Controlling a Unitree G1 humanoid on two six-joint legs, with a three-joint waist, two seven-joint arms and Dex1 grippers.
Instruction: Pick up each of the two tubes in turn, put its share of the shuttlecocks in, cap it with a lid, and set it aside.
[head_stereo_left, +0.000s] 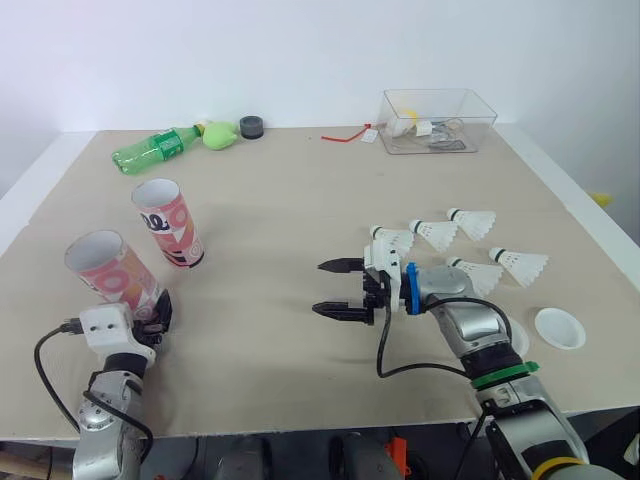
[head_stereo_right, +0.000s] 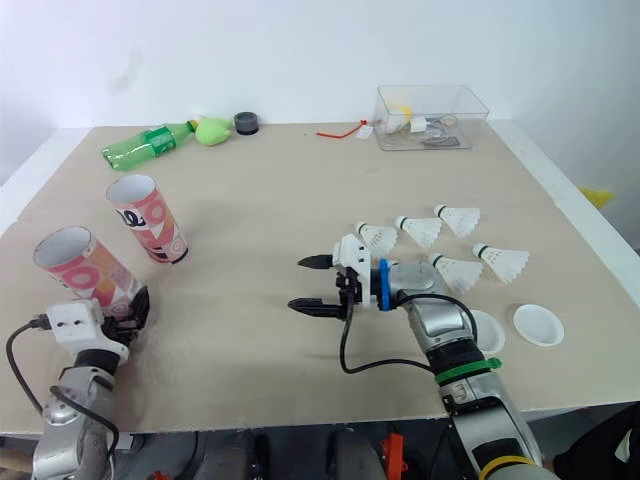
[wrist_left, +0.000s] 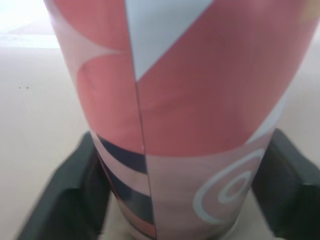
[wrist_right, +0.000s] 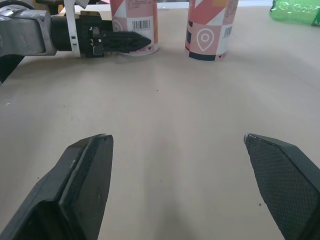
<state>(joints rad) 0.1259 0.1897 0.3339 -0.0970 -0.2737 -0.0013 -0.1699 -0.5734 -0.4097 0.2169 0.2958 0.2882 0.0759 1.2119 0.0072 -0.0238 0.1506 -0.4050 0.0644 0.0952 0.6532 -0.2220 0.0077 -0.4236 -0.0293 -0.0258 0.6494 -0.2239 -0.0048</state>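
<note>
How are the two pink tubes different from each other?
The near tube is gripped by the left gripper; the far tube stands free. The near tube sits by the front edge of the table; the far tube is farther back. Both are pink, upright and open-topped.

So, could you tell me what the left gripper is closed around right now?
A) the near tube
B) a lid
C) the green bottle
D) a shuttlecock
A: the left gripper is closed on the base of the near tube, with one black finger against each side of it.
</note>
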